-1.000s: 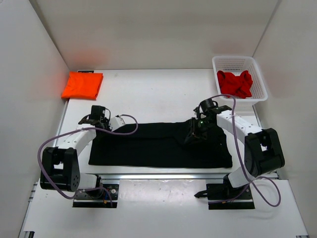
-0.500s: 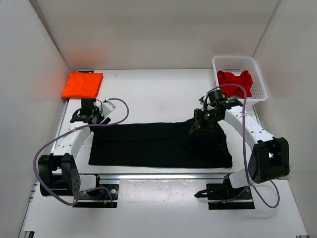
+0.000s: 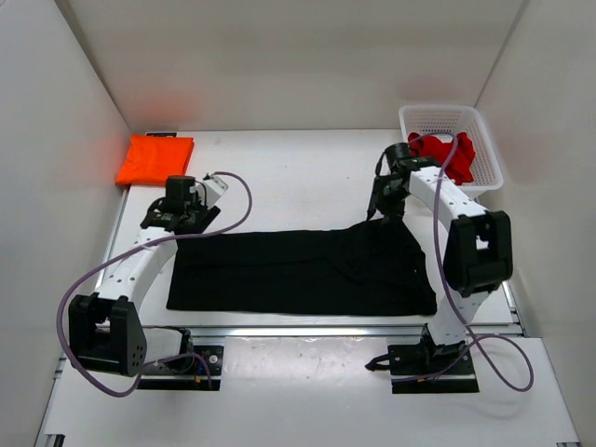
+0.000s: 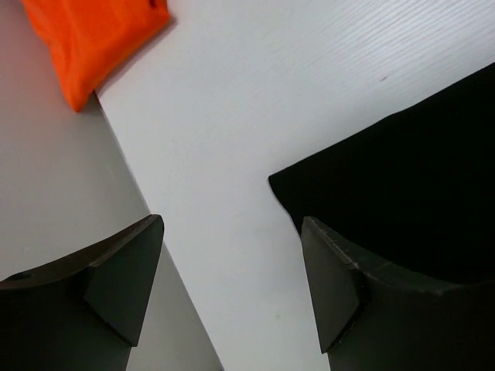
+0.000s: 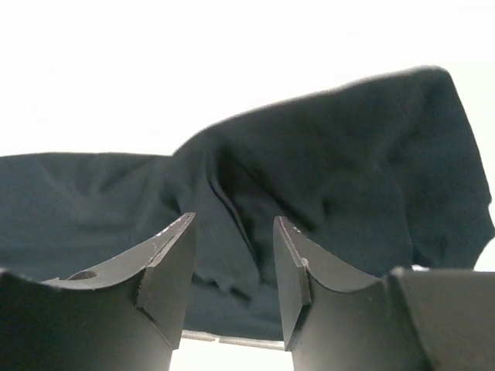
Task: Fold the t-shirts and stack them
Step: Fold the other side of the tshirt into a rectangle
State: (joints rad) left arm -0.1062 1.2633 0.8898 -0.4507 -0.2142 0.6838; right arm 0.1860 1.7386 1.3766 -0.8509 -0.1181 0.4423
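The black t-shirt [image 3: 298,272] lies spread flat along the counter's [image 3: 298,182] near edge, its far right corner humped up. The left end effector [image 3: 182,207] hangs wide open and empty by the shirt's far left corner, with bare counter beyond. The right end effector [image 3: 382,207], partly open and holding nothing, hovers over the humped edge. The orange t-shirt [image 3: 155,159] sits folded in the far left corner. The red t-shirt [image 3: 443,156] lies in the basket [image 3: 447,116].
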